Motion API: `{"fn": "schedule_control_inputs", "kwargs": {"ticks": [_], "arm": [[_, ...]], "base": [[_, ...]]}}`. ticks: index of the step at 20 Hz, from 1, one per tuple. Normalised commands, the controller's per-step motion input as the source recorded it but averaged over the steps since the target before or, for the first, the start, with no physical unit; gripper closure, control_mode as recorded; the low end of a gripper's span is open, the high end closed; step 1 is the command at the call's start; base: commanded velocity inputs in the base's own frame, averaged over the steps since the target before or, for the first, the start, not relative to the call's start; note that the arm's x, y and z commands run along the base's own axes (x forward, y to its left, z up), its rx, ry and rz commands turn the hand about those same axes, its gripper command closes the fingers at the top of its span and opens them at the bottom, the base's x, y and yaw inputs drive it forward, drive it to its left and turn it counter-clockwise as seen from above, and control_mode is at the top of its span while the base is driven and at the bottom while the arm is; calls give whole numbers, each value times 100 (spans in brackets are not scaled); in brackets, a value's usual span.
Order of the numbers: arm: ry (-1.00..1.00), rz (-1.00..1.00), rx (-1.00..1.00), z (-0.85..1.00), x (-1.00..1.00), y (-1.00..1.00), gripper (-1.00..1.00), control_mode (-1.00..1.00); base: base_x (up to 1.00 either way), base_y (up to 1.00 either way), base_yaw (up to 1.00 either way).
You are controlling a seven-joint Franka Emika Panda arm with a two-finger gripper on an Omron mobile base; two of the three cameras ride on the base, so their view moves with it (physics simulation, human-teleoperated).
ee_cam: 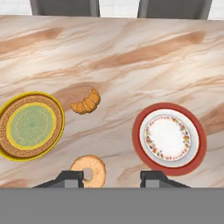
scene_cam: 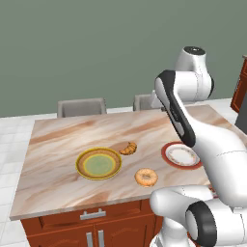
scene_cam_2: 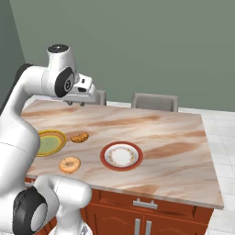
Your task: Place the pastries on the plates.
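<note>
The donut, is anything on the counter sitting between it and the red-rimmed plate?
Nothing visible. The donut and the red-rimmed plate have only bare marble counter between them; the croissant lies off to the side.

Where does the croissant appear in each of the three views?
Left base view: croissant sits mid-counter, just right of the yellow-rimmed plate.
Right base view: croissant lies at left, right of that plate.
Hand view: croissant is left of centre, upper right of the plate.
Shared landmark: the yellow-rimmed plate.
</note>
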Motion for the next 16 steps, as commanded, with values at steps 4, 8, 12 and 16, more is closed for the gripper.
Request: {"fn": "schedule_control_inputs", "kwargs": {"ticks": [4, 8, 12, 16], "arm": [[3, -9, 0, -12, 16, 24, -100, -100], [-1, -36, 2, -18, 38, 52, -100, -100], [19, -46, 0, -25, 46, 56, -100, -100], [15, -27, 19, -32, 24, 6, -100, -100]], "base": [[0, 0, 0], [0, 0, 0], [0, 0, 0], [0, 0, 0]]}}
